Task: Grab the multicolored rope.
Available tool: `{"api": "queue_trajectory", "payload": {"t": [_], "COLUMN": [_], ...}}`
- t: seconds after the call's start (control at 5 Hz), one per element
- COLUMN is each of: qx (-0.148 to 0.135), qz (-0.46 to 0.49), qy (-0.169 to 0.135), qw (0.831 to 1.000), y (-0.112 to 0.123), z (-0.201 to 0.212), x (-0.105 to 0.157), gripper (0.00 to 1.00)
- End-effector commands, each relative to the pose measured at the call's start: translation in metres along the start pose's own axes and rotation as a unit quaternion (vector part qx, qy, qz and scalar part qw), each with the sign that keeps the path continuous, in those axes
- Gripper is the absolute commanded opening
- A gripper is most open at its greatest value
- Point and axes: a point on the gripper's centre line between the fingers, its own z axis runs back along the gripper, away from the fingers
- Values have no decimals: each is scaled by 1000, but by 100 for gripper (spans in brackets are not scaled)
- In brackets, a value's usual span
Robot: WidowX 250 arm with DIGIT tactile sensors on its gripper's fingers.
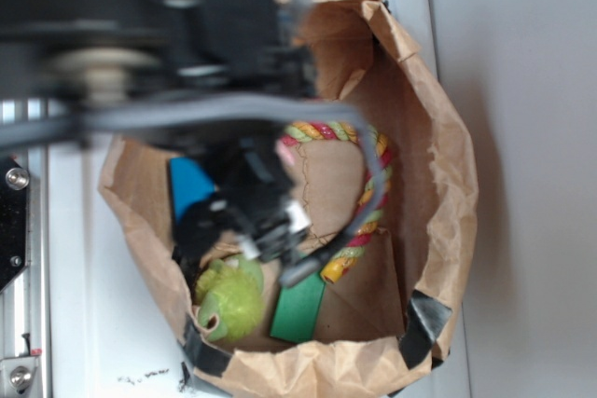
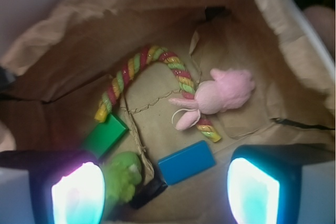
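Observation:
The multicolored rope (image 2: pixel 152 54), twisted red, yellow and pale green, lies in an arch on the floor of a brown paper bag (image 2: pixel 58 19). One end rests by a green block (image 2: pixel 105 135); the other passes under a pink plush animal (image 2: pixel 223 94). My gripper (image 2: pixel 165 192) hovers above the bag floor, open, its glowing pads (image 2: pixel 76 195) far apart with nothing between them. It is nearer the blue block (image 2: pixel 186 162) than the rope. In the exterior view the gripper (image 1: pixel 244 226) hangs inside the bag, left of the rope (image 1: pixel 322 130).
A fuzzy lime-green plush toy (image 2: pixel 123 174) sits beside the left pad, with a dark patch of tape (image 2: pixel 149 192) next to it. The bag's crumpled walls (image 1: pixel 448 184) rise all round. A grey cable (image 1: pixel 378 174) crosses the rope in the exterior view.

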Motion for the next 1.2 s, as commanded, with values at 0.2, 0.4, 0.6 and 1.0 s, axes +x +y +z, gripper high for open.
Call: {"api": "queue_trajectory", "payload": {"t": [0.2,0.4,0.6,1.0], "qx": [-36,-46,-59,-71], "qz": [127,139,135,114], "qy": [-14,-13,-16,-20], "qw": [991,989,989,991], "y": [-24,-36,-44,-53], "z": [-30,-34,-34,-51], "x": [5,1,25,49], "gripper": [100,100,100,100]}}
